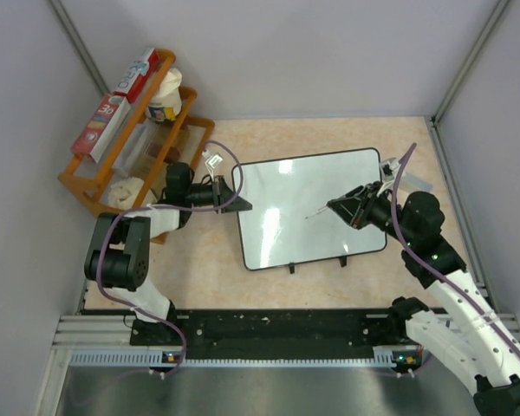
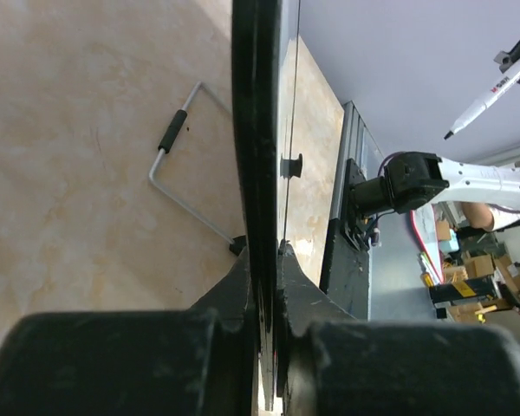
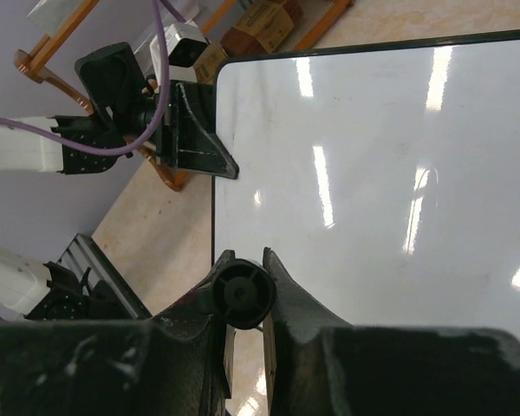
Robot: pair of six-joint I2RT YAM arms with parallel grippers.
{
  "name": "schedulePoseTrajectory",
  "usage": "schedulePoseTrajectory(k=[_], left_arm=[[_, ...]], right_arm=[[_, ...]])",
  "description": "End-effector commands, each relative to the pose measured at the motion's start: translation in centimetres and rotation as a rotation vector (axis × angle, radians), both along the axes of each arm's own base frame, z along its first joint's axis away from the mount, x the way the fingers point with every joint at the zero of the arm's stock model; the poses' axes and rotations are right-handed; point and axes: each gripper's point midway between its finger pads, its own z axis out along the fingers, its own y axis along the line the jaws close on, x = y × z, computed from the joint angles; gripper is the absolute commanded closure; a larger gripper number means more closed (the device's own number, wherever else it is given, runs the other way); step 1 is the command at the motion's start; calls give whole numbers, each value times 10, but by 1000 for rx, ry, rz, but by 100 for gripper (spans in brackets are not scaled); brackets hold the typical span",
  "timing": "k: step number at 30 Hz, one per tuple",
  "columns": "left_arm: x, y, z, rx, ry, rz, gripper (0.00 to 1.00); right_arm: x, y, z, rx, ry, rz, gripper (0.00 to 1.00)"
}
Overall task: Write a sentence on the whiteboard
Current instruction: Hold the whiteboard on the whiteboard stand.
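- Whiteboard (image 1: 286, 204) sits at the middle of your worktop (image 1: 199, 277), with its two small black clips (image 1: 290, 268) on the near edge, towards the arm bases.
- Your left pincer (image 1: 237, 198) is clamped on the board's left rim. In the left wrist view the board runs edge-on between both jaws, which press against it.
- That same view shows a bent wire stand (image 2: 178, 165) with a black sleeve beside the rim, on the worktop side.
- Your right pincer (image 1: 354, 206) reaches in from the right rim, closed tight round a marker (image 1: 321, 212). Its tip points left over the white surface; you cannot tell whether it touches.
- At the far left corner stands an orange rack (image 1: 74, 178) holding flat boxes (image 1: 121, 104) and a cup (image 1: 166, 106).
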Motion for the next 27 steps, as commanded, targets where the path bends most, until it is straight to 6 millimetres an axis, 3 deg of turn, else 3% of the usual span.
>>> schedulePoseTrajectory(k=[1, 9, 21, 27], left_arm=[[-1, 1, -15, 64, -115, 8, 100], [-8, -8, -25, 142, -142, -35, 100], [-21, -5, -38, 209, -177, -3, 100], [-22, -3, -40, 224, -188, 9, 100]], right_arm=[[3, 0, 17, 0, -94, 11, 100], [7, -3, 18, -18, -121, -8, 100], [10, 4, 15, -15, -101, 27, 100], [17, 4, 23, -30, -128, 10, 100]])
